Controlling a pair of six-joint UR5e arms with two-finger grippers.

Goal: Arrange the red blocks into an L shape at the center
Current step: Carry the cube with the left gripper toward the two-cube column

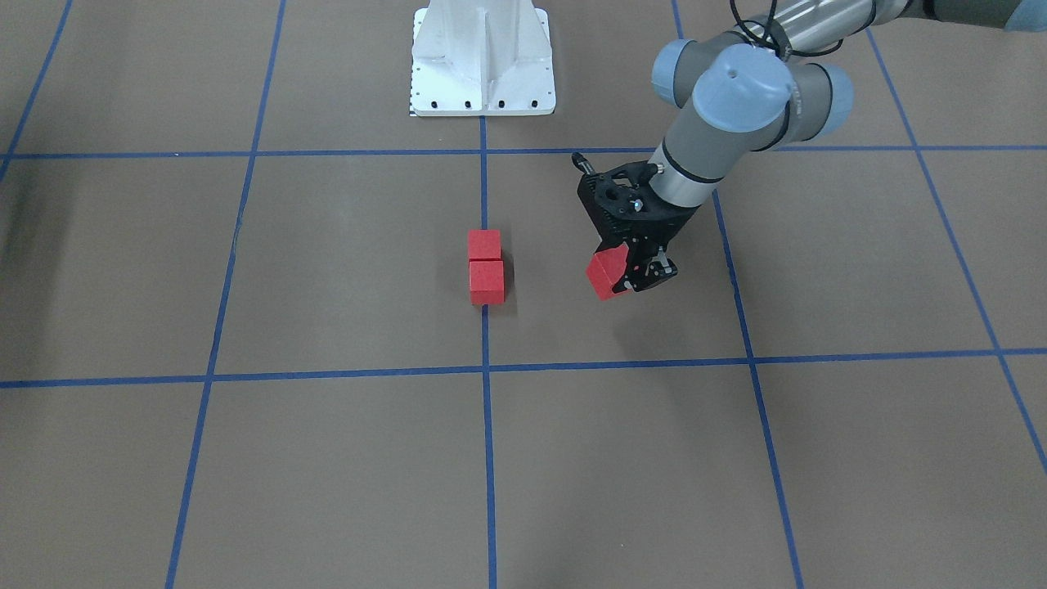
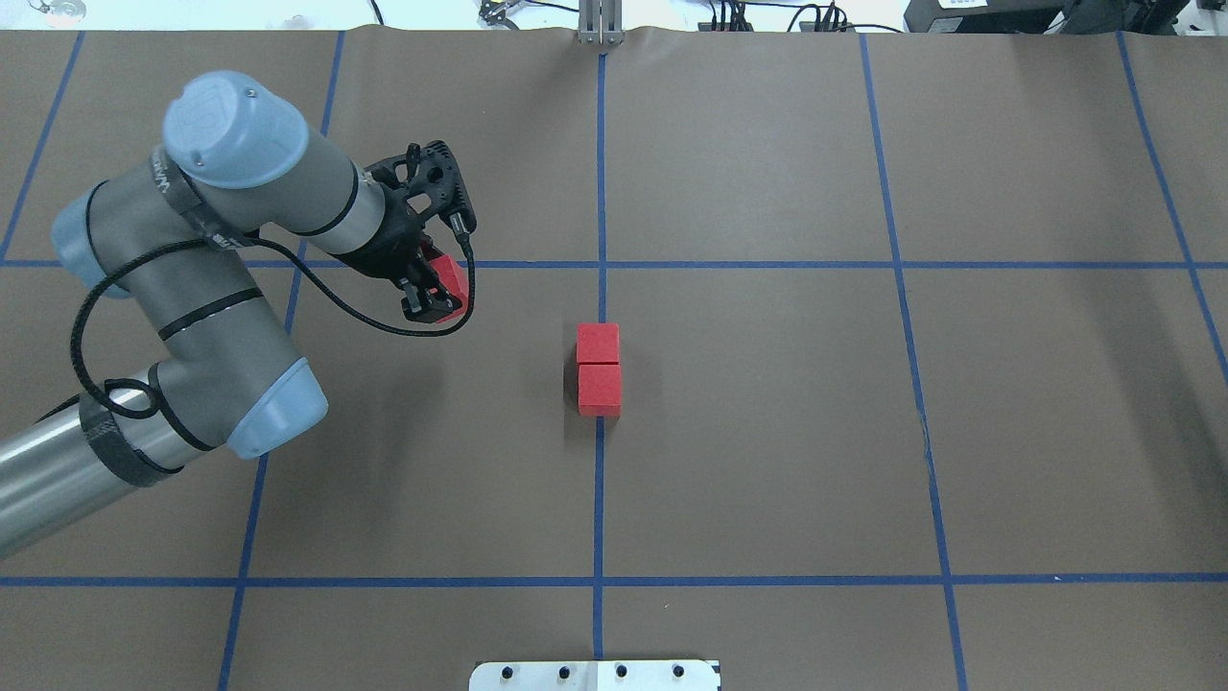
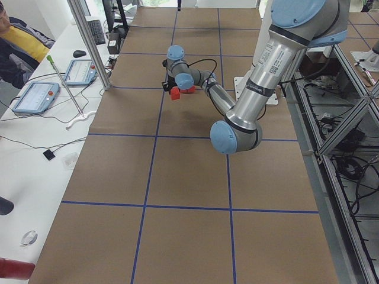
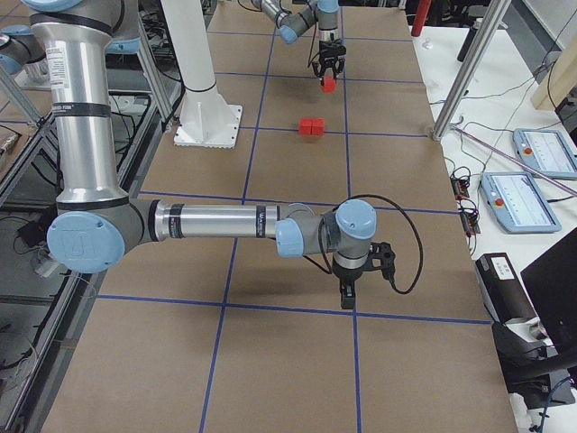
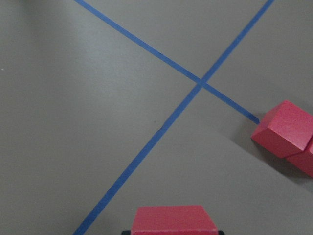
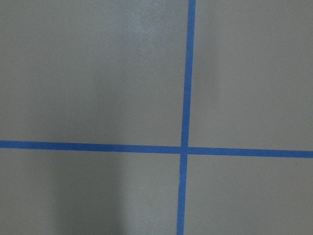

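Two red blocks (image 2: 598,343) (image 2: 600,389) lie touching in a short row on the blue tape line at the center (image 2: 600,461) of the brown table; they also show as blocks (image 1: 484,244) (image 1: 487,281). A third red block (image 2: 451,275) hangs tilted above the table, to the left of the pair, with my left gripper (image 2: 436,288) shut on it. The left wrist view has this held block (image 5: 175,220) at its bottom edge and the pair (image 5: 286,129) at the right. My right gripper (image 4: 348,293) points down near a tape crossing, far from the blocks; I cannot tell its state.
The white robot base (image 1: 483,61) stands at the table's robot side. Blue tape lines divide the brown surface into large squares. A side bench with tablets (image 3: 35,94) and a seated person (image 3: 18,41) runs along the operators' edge, with metal posts (image 3: 89,41) beside it.
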